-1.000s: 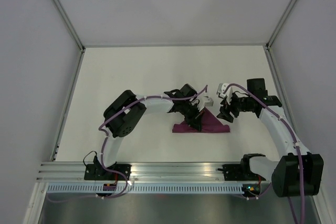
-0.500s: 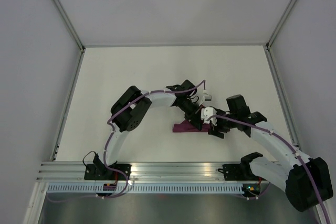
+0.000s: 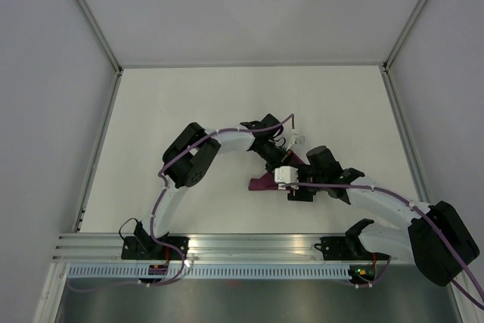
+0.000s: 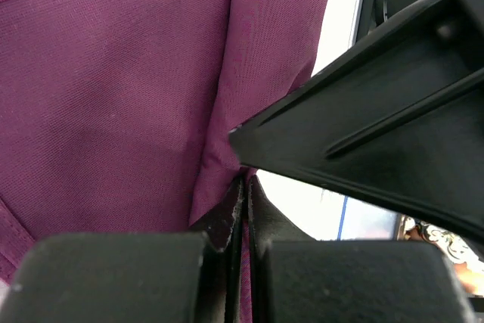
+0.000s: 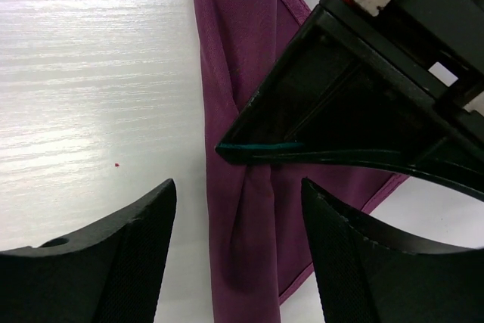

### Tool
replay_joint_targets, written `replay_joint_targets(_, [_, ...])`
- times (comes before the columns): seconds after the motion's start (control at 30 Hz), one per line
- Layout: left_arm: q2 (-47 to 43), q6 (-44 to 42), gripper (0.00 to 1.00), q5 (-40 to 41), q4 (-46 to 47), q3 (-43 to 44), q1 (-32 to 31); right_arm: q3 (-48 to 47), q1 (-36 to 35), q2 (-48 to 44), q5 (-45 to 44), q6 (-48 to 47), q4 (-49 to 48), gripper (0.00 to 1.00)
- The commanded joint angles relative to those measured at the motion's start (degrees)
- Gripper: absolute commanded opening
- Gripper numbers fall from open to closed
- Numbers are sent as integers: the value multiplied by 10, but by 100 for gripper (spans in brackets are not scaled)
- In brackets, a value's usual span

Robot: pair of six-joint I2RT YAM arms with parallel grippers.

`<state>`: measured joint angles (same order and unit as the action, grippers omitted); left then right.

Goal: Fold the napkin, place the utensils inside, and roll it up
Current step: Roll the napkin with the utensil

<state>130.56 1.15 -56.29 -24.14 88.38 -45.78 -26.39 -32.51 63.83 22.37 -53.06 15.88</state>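
The purple napkin (image 3: 264,183) lies partly rolled into a narrow band on the table, mostly under both arms; it also shows in the right wrist view (image 5: 242,209) and fills the left wrist view (image 4: 113,96). My left gripper (image 3: 283,166) is shut on a fold of the napkin (image 4: 243,202). My right gripper (image 3: 289,187) is open, its fingers (image 5: 113,262) straddling the rolled band just below the left gripper's tip. The knife is hidden.
The white table (image 3: 189,111) has raised rails at left (image 3: 98,141) and right (image 3: 404,141). The two arms cross closely over the napkin. A metal rail (image 3: 249,247) runs along the near edge.
My right arm has swung left and down from beside the napkin to over it, next to the left gripper. The left gripper has stayed in place on the cloth.
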Motion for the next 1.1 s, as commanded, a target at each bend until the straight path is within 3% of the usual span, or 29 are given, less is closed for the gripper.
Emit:
replay_joint_targets(0.0, [40,5,2,78,-39,-4,6,6,-8,21,-26,12,-48,71])
replay_joint_targets(0.2, [46,5,2,75,-45,5,7,3,-10,56,-26,18,-60,59])
replay_joint_targets(0.37, [49,10,3,72,-51,14,15,-6,-9,73,-24,20,-50,34])
replay_joint_targets(0.53, [28,39,17,73,-42,23,27,-21,2,87,2,17,-16,18])
replay_joint_targets(0.57, [20,51,26,72,-34,21,27,-28,5,95,9,16,-10,17])
replay_joint_targets(0.77, [-50,112,44,78,40,7,42,-91,60,161,88,-23,77,12])
replay_joint_targets(0.93, [-122,175,46,151,122,-36,65,-148,101,224,136,-68,173,10])
replay_joint_targets(1.07, [-215,253,46,275,261,-160,89,-203,119,290,162,-97,234,10])
